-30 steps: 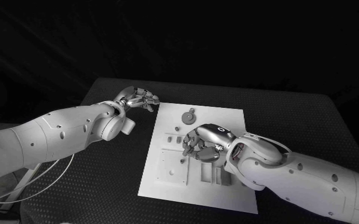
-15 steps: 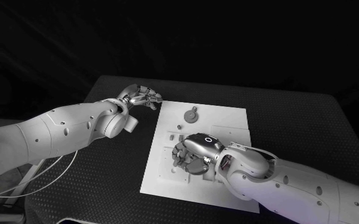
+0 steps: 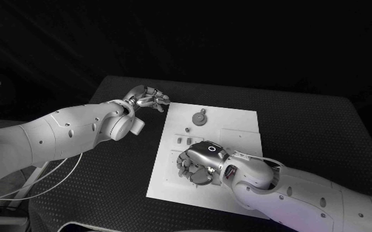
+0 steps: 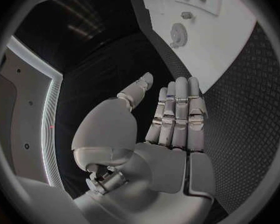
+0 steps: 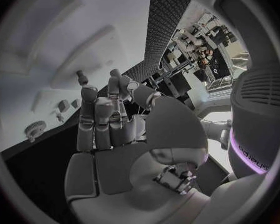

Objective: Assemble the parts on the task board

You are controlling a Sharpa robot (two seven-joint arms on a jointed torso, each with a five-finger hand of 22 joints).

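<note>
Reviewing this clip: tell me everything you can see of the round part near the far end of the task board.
The round part is a small grey disc with a little tab on its rim and a raised hub at its centre, as the left wrist view also shows. It looks like matte plastic. It lies flat on the white task board, near the far edge, untouched, with both hands clear of it.

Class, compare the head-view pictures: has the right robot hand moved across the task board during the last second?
Yes. The right robot hand has slid toward the task board's near-left corner, farther from the round part.
</note>
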